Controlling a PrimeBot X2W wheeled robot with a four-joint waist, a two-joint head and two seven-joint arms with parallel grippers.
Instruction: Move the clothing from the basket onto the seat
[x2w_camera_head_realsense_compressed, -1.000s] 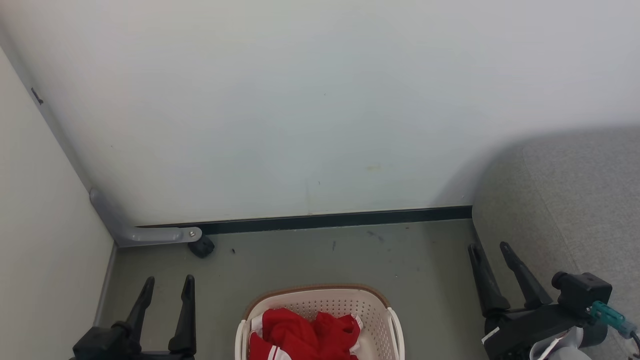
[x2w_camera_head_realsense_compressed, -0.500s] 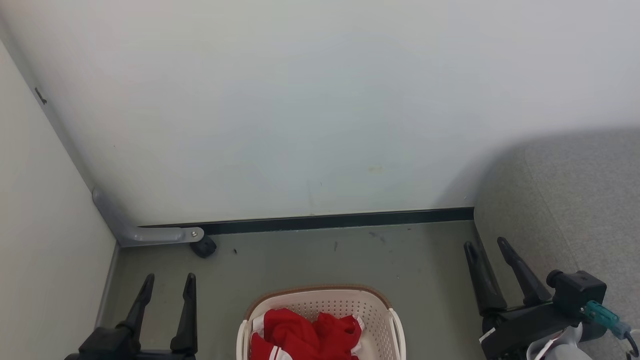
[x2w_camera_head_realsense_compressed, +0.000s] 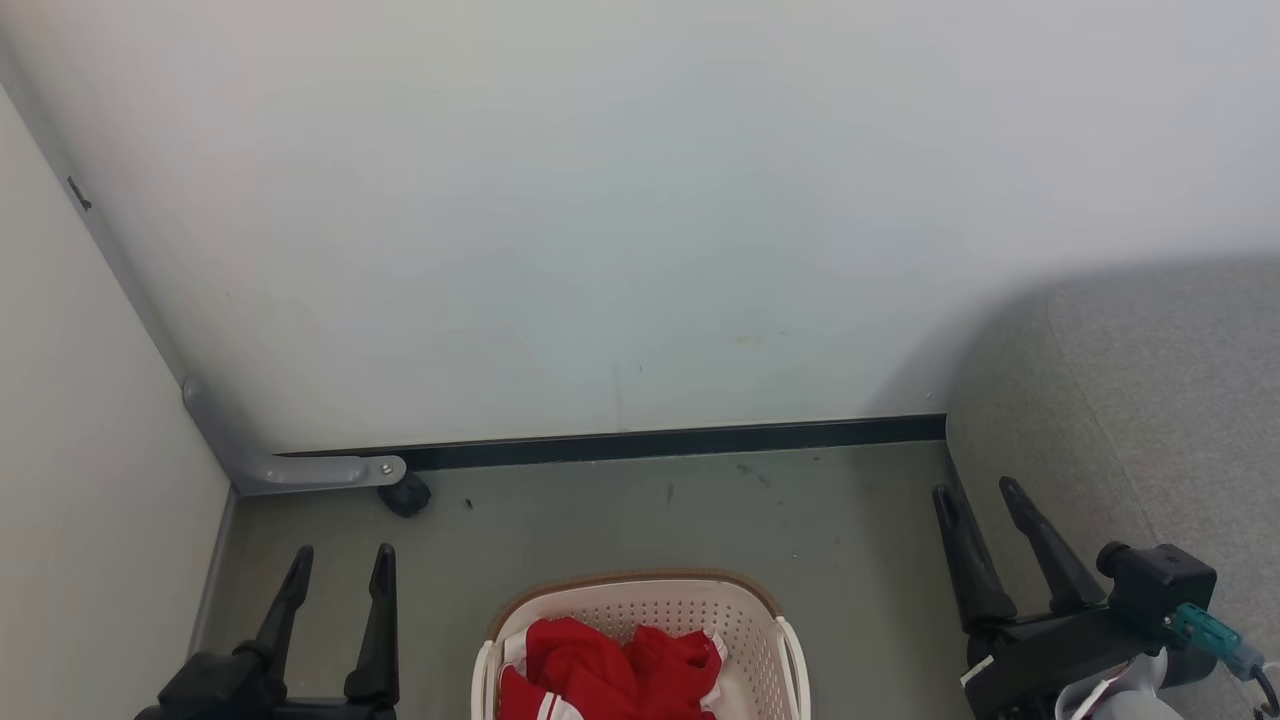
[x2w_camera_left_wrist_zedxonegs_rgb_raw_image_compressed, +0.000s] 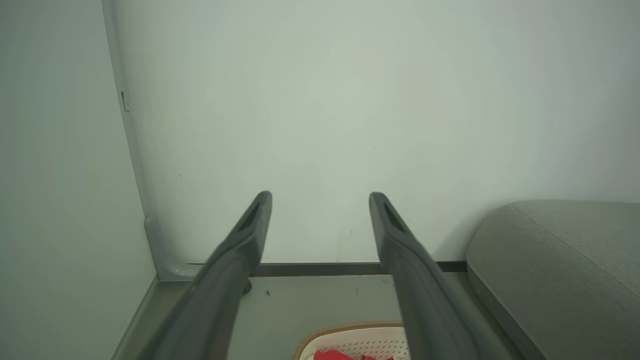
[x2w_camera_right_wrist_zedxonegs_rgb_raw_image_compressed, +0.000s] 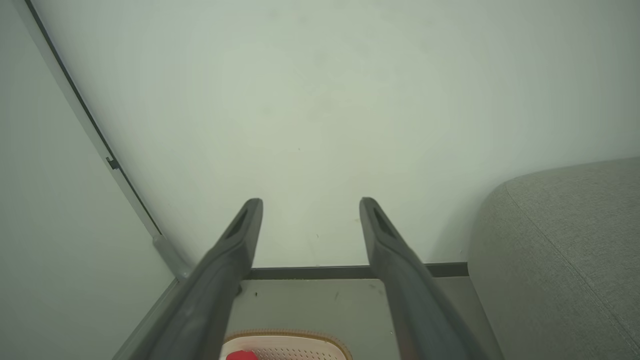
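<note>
Left pincer, right pincer barely shifted, both wide and empty, grey floor, white wall

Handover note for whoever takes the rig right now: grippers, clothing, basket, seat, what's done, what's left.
Left gripper: open, empty, left of the basket.
Right gripper: open, empty, beside the seat's edge.
Clothing: red pile inside the basket, on the floor between the grippers; the seat stands to the right.
Done: nothing; no clothing on the visible part of the seat.
To do: grasp the clothing, lift it out, lay it on the seat.
</note>
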